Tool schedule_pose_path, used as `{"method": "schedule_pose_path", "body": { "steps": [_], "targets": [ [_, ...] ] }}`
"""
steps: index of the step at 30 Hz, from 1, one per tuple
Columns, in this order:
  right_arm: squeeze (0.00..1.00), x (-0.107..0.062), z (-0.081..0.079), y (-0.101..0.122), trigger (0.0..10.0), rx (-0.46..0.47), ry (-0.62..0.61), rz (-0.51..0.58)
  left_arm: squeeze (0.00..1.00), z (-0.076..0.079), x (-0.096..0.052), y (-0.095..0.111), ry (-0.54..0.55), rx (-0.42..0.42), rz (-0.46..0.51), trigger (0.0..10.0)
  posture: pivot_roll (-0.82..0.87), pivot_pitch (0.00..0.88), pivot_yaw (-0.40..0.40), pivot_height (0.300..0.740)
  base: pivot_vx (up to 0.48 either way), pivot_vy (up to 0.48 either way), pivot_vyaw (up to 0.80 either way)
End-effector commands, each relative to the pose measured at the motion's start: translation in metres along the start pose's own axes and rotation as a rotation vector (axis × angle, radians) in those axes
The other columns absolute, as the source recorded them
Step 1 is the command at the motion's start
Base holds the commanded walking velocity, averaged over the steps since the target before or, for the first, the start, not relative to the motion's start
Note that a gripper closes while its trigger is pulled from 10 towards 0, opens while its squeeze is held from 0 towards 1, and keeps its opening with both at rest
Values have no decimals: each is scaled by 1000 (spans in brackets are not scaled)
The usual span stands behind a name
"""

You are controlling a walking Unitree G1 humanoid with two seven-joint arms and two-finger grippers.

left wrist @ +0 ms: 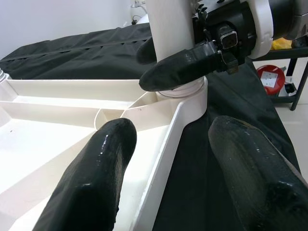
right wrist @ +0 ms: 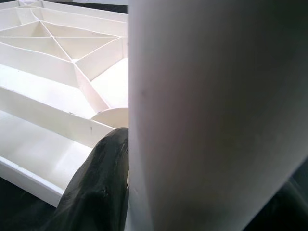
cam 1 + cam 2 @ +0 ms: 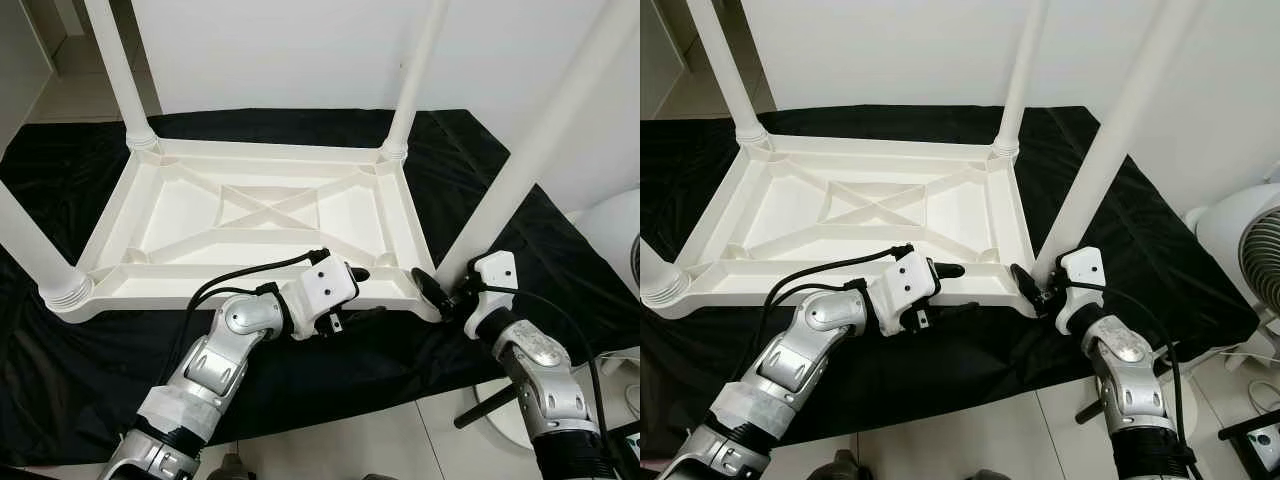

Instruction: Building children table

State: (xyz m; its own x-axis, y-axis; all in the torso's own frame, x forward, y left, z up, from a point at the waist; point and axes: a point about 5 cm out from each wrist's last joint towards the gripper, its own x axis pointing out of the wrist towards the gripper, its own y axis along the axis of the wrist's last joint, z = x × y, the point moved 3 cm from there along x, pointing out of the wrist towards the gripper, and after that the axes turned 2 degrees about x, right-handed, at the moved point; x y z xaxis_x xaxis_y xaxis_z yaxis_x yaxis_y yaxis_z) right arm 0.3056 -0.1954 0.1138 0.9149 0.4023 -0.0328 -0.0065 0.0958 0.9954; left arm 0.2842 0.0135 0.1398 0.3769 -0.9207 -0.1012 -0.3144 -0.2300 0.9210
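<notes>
While the upturned table (image 3: 250, 215) lies on the black cloth (image 3: 80, 360), the right gripper (image 3: 436, 290) pinches its near leg (image 3: 520, 160), whose top is cut off; the left gripper (image 3: 362, 290) straddles the near rim, fingers spread.

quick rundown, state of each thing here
white plastic table top: upside down on the cloth, four legs standing in its corners
black cloth: spread on the work table
near right white leg: gripped at its base
right gripper: shut on that leg
left gripper: open astride the rim

White plastic table (image 3: 250, 215) upside down on black cloth (image 3: 480, 170), legs up.
</notes>
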Motion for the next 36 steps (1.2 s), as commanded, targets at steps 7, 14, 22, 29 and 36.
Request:
{"method": "schedule_pose_path", "body": {
  "steps": [7,14,22,29,36],
  "targets": [
    [0,-2,4,-7,10000,63,-276,-28,0,-4,2,1,51,-4,1,10000,16,3,-27,740,0,0,0],
    [0,1,-2,-1,10000,127,-484,-11,0,-2,2,1,43,-7,3,10000,13,4,-27,740,0,0,0],
    [0,2,-13,1,10000,197,-752,0,0,1,3,2,34,-9,6,10000,11,0,-33,740,0,0,0],
    [0,17,-26,16,10000,270,-712,66,0,2,4,2,35,-11,12,10000,10,0,-39,740,0,0,0],
    [792,9,-24,15,10000,232,-690,56,0,2,5,2,39,-9,12,10000,12,0,-52,740,0,0,0]
  ]
}}
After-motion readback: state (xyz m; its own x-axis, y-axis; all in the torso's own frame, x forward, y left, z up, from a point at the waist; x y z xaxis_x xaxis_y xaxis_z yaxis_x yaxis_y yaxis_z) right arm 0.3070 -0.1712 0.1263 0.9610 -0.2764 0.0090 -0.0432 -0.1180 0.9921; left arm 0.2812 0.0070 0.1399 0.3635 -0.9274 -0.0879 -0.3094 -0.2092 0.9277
